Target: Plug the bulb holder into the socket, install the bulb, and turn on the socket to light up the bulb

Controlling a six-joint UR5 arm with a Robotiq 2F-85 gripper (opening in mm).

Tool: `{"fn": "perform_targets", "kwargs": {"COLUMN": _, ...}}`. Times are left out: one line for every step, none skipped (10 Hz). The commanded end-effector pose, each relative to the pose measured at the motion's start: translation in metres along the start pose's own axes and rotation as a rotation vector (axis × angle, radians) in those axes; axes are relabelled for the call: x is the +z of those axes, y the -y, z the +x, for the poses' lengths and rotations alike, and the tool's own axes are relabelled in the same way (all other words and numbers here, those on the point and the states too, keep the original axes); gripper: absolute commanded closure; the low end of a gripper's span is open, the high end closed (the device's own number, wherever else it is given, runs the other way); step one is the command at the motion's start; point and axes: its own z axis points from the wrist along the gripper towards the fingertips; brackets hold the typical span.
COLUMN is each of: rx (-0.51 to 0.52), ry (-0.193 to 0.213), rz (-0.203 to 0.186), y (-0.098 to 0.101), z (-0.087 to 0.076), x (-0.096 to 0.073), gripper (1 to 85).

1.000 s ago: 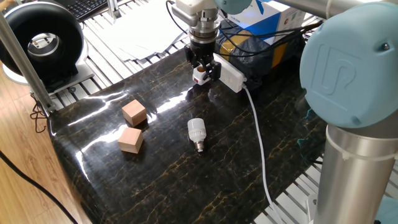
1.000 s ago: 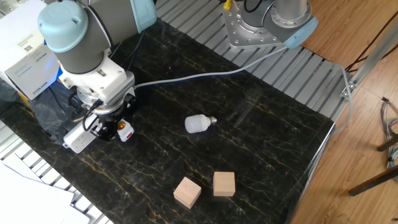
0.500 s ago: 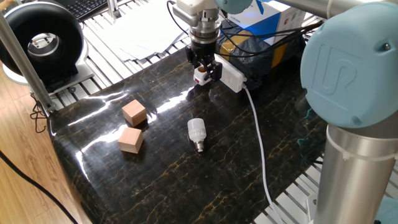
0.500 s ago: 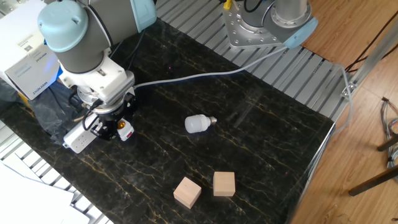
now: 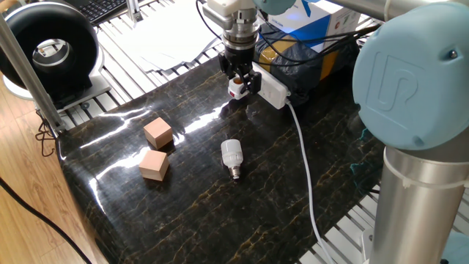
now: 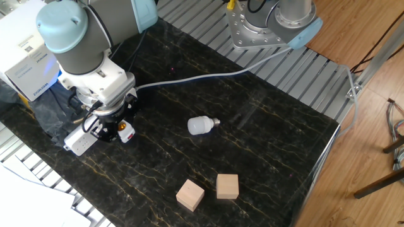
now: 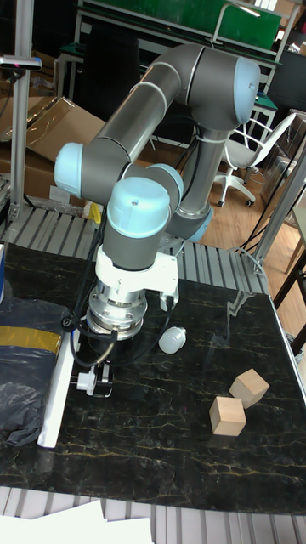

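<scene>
Black marble-look table top [image 5: 242, 213], glossy, thin gold veins, glare streaks near blocks. Ribbed metal frame around edges.

Lying on it:
- bulb [image 5: 232, 156] on its side, mid-table, screw base toward front edge in one fixed view
- two wooden blocks [image 5: 157, 149], close together, well apart from bulb
- white power strip [image 5: 272, 89] at far edge, white cable [image 5: 306, 173] trailing across top and off edge
- dark plastic-wrapped box [image 7: 24, 370] with yellow tape, just beside power strip
</scene>
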Motion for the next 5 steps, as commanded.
{"fn": "perform_targets", "kwargs": {"rx": 0.002, "ry": 0.014, "rz": 0.007, "y": 0.0006, "z": 0.002, "x": 0.0018, "gripper": 84.7}}
{"fn": "perform_targets", "kwargs": {"rx": -0.001, "ry": 0.014, "rz": 0.007, "y": 0.0002, "z": 0.003, "x": 0.0014, "gripper": 84.7}}
{"fn": "perform_targets", "kwargs": {"rx": -0.004, "ry": 0.01, "rz": 0.009, "y": 0.0005, "z": 0.0044, "x": 0.0008, "gripper": 84.7}}
{"fn": "perform_targets", "kwargs": {"rx": -0.005, "ry": 0.007, "rz": 0.011, "y": 0.0014, "z": 0.0052, "x": 0.0007, "gripper": 84.7}}
{"fn": "perform_targets", "kwargs": {"rx": -0.003, "ry": 0.007, "rz": 0.011, "y": 0.0013, "z": 0.0051, "x": 0.0005, "gripper": 84.7}}
